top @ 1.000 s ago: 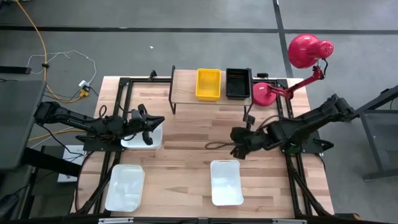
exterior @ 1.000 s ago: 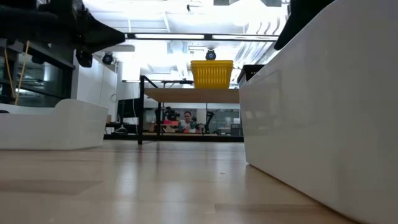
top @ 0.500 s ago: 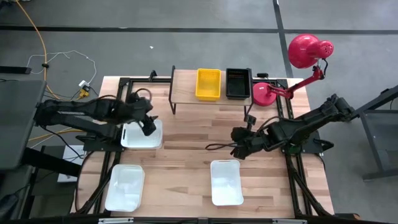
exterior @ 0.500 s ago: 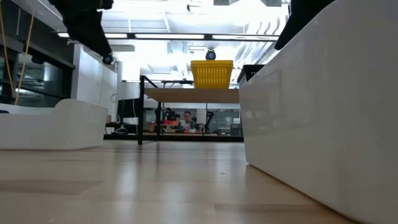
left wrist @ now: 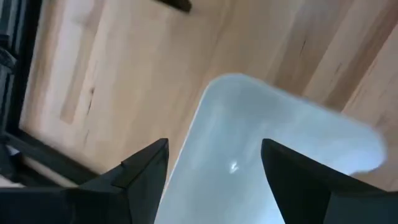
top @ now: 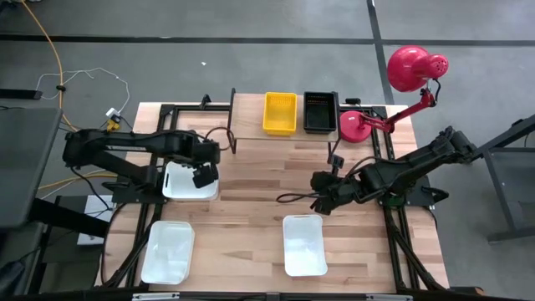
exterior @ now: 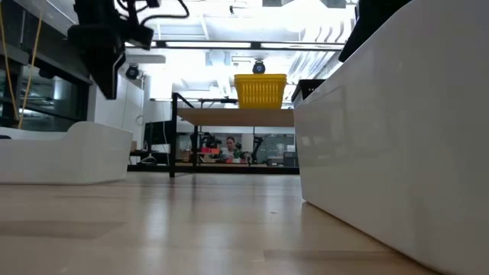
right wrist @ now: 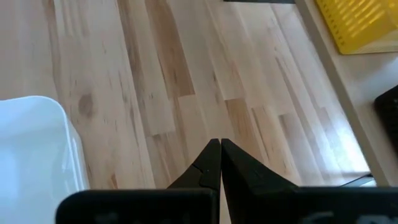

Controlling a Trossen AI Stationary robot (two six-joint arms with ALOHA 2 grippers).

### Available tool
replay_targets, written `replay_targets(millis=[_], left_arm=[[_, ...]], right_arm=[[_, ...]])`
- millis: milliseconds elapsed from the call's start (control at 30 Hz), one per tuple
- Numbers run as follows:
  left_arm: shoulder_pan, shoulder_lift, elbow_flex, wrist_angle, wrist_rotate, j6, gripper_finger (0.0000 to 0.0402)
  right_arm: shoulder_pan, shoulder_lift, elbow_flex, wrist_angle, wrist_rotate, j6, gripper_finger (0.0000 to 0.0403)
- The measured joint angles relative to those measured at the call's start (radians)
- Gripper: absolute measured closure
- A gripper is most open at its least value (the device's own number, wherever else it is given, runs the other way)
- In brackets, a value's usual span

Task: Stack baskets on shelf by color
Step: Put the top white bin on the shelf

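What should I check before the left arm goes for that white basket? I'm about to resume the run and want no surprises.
1. Left gripper open: ok, fingers spread wide.
2. Aligned over the white basket: ok, the basket shows between the fingers in the left wrist view.
3. Basket already gripped: not ok, nothing is held.
4. Free spot on the shelf beside the yellow basket and black basket: ok.
5. Right gripper out of the way: ok, shut, over bare table.
6. Height above the basket: ok, fingers still above the rim.
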Motion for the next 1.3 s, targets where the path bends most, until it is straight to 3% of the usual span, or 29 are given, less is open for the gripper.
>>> replay_targets(millis=[300, 500, 1067, 1300], left_arm=[[0.0, 0.101, 0.0, -0.065, -0.166, 0.202, 0.016], [0.01, 0.178, -0.012, -0.062, -0.218, 0.324, 0.016], [0.103, 0.225, -0.182, 0.026, -0.158, 0.421, 0.0161], [0.126, 0.225, -0.198, 0.042, -0.164, 0.429, 0.0163]], right_arm=[[0.0, 0.0, 0.0, 0.001, -0.007, 0.007, 0.0403], [0.0, 0.0, 0.0, 0.0, -0.005, 0.007, 0.0403], [0.0, 0.0, 0.0, 0.001, -0.003, 0.006, 0.0403], [0.0, 0.0, -0.001, 0.001, -0.003, 0.007, 0.0403]])
